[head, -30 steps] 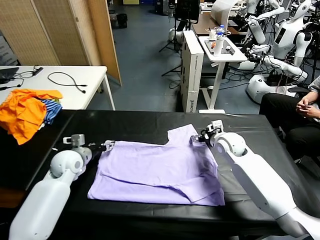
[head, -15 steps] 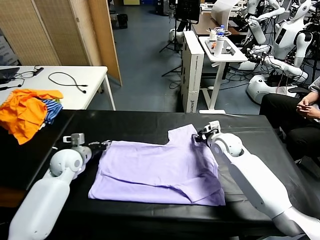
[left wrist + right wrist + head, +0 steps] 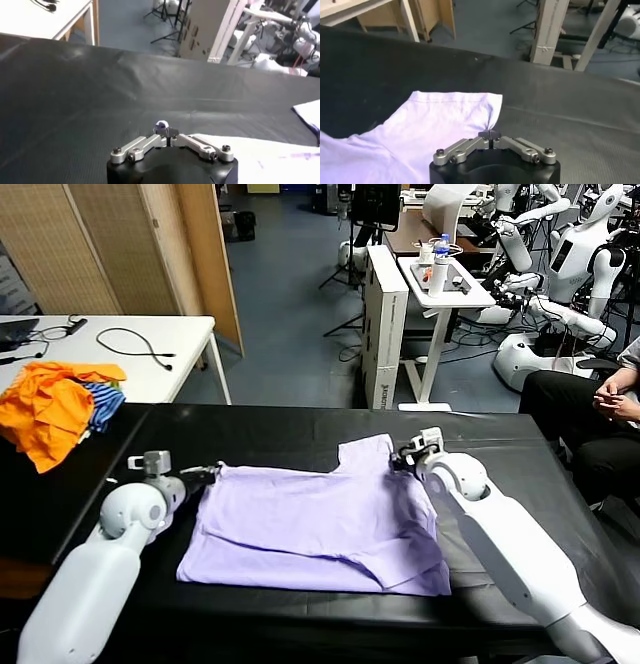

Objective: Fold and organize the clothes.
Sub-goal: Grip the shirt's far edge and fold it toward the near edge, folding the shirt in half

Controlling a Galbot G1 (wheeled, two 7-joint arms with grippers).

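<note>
Lavender T-shirt [image 3: 320,529], one only, lies spread on the black worktop [image 3: 300,429], partly folded, with a sleeve [image 3: 365,452] reaching toward the far edge. Two tools work on it, one at each far corner. The left tool [image 3: 212,472] sits low at the shirt's far left corner; in the left wrist view its jaws are closed tight with a small bit of pale fabric [image 3: 161,125] pinched at the tips, and the shirt's edge [image 3: 260,155] runs off beside it. The right tool [image 3: 400,461] sits at the far right shoulder beside the sleeve; the right wrist view shows its jaws closed together on the cloth [image 3: 445,125] where the fabric gathers into a small pucker [image 3: 490,131].

One white side table [image 3: 160,364] stands off the robot's left, carrying several black cables and a black device. On the near corner there, one heap of two cloths rests: a bright orange garment [image 3: 45,409] and a blue-striped cloth [image 3: 100,404] tucked against it. Beyond the worktop stands one narrow white stand [image 3: 440,289] with a bottle [image 3: 441,249] on it. One seated person [image 3: 590,414] in dark clothes is at the robot's right.
</note>
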